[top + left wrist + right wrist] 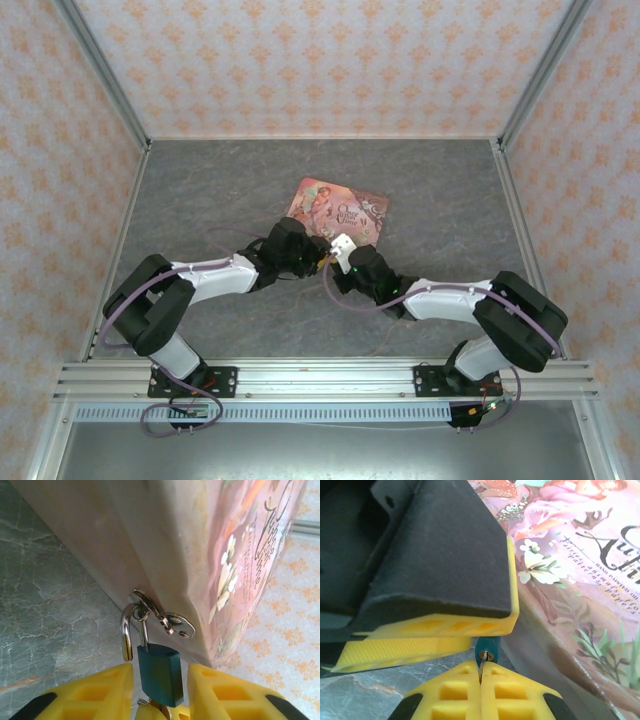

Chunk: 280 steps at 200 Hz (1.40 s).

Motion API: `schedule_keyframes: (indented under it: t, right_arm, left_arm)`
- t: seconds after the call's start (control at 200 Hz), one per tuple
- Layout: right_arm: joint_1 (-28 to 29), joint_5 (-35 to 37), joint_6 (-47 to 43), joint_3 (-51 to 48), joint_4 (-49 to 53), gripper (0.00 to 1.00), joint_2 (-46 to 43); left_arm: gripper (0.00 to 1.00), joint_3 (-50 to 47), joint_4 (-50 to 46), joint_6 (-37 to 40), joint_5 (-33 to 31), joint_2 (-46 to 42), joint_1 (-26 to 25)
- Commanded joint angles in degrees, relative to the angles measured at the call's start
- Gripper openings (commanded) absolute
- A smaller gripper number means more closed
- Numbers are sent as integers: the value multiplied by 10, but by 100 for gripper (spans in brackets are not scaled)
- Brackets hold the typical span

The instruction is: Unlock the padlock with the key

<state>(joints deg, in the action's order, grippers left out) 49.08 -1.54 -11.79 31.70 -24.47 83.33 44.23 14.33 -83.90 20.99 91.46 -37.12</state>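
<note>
The teal padlock (159,674) hangs by its silver shackle (129,630) from the hasp (172,622) on the pink tin's side. One shackle leg is out of the body, so the lock stands open. The yellow fingers (102,690) of my left gripper (160,669) sit on either side of the lock body, with a thin gap on each side. In the right wrist view the lock's underside (487,650) shows its keyhole with the thin key (481,661) in it. My right gripper (480,672) is shut on the key. From the top, both grippers (325,262) meet at the tin's near edge.
The pink illustrated tin (340,208) lies on the grey marbled table (200,190), just beyond both grippers. Patterned walls (60,150) enclose the table on three sides. The left gripper's black-backed finger (435,555) looms just above the right gripper.
</note>
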Motion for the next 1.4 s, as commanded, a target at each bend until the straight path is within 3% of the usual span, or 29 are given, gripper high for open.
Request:
schedule_keyframes:
  t: [0.0, 0.145, 0.601, 0.876, 1.036, 1.161, 1.396]
  right_arm:
    - [-6, -18, 72, -10, -18, 0, 3]
    - [-17, -54, 146, -19, -23, 0, -4]
    - [-54, -174, 431, -62, -100, 0, 6]
    - [-89, -231, 541, -76, -143, 0, 60]
    - [-112, -261, 542, -70, -130, 0, 71]
    - [-126, -261, 524, -68, -94, 17, 48]
    - [-140, -228, 463, -62, 13, 38, -36]
  left_arm:
    - [36, 3, -11, 18, -4, -25, 0]
    - [38, -13, -37, 32, -19, -51, 7]
    - [62, -4, -187, 121, -91, -149, 62]
    - [71, 10, -220, 166, -98, -152, 108]
    - [77, 39, -227, 211, -87, -130, 136]
    - [80, 82, -254, 259, -74, -100, 152]
    - [83, 141, -270, 309, -63, -38, 172]
